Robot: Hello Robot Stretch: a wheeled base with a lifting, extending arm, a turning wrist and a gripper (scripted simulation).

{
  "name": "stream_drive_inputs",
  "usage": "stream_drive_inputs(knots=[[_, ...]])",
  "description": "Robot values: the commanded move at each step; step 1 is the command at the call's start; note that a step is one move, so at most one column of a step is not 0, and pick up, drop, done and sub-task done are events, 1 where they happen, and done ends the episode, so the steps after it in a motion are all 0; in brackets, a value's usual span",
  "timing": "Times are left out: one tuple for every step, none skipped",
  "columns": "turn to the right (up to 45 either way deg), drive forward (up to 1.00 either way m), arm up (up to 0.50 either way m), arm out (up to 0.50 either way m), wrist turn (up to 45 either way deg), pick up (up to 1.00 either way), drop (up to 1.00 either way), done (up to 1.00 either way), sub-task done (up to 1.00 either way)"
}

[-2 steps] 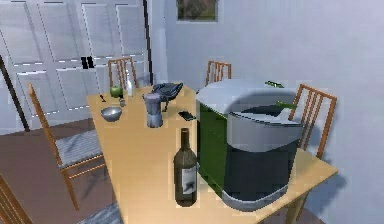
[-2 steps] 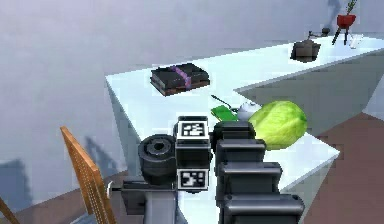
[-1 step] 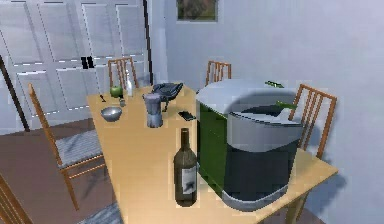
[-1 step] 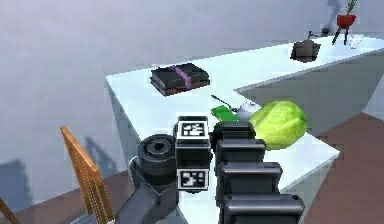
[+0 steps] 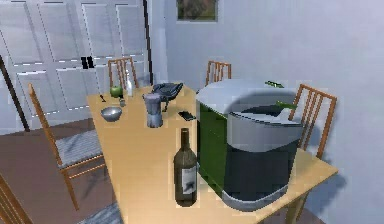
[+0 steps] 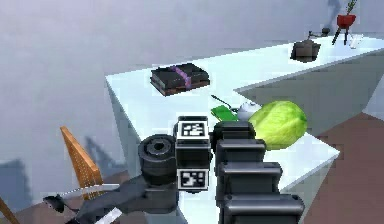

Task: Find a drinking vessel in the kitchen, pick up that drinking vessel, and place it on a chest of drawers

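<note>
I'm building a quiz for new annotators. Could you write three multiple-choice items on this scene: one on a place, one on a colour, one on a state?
1. Where does the stack of dark books lie?
A. on the floor
B. on the white counter
C. on a chair seat

2. What colour is the head of lettuce?
A. red
B. white
C. green

3. How does the dark bottle stand on the wooden table?
A. upright
B. lying on its side
C. upside down

Answers:
1 B, the stack rests on the counter's top.
2 C, its leaves show light green.
3 A, its neck points straight up.
</note>
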Motion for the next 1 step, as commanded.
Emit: stream_drive_inputs(knots=[[0.0, 0.00, 0.00, 0.00, 45.0, 0.00, 0.00, 0.00, 0.00]])
